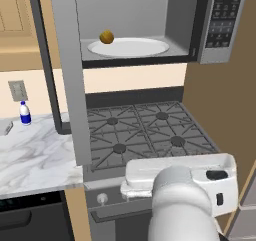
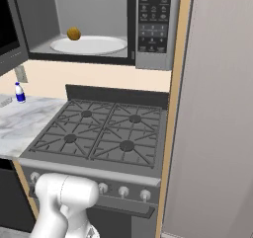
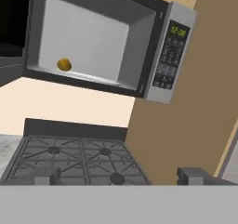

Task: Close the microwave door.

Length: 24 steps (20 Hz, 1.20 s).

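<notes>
One microwave door swung wide, edge-on over the stove, left of the microwave. Gripper low, fingers spread, empty. Risk: glancing push slips off the edge, or arm clips the stove.

1. The microwave has a matt silver-grey metal-look shell with a smooth grey cavity.
2. Its plate is smooth glossy white.
3. The counter is polished veined marble.
4. The stove grates look matt dark iron.
</notes>
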Tool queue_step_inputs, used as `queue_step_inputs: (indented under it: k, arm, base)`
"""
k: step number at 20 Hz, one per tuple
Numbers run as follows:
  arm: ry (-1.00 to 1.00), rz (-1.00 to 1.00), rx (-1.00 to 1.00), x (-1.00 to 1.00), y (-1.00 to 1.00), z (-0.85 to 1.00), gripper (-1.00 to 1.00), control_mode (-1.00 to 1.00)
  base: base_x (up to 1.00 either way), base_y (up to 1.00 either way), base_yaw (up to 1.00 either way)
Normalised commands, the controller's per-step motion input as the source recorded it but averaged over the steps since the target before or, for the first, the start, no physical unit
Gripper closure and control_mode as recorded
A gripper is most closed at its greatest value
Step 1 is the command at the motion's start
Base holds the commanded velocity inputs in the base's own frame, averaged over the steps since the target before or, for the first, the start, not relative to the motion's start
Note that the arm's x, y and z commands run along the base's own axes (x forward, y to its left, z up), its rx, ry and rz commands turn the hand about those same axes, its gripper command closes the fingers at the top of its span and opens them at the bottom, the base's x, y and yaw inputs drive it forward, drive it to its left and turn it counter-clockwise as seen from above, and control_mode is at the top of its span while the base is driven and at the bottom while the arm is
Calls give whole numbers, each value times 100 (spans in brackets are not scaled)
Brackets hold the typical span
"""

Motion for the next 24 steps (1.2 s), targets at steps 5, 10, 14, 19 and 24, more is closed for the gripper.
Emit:
queue_step_inputs:
  k: [5,10,14,19,24]
  arm:
    - [-26,-5,-31,-66,58,24,-100,-100]
    - [-11,-7,-27,-31,56,20,-100,-100]
    - [-2,-7,-28,-2,68,31,-100,-100]
    - [4,-9,-30,30,60,7,-100,-100]
    - [0,-5,-21,36,57,0,-100,-100]
  base:
    - [0,0,0]
    - [0,0,0]
    - [0,0,0]
    - [0,0,0]
    - [0,0,0]
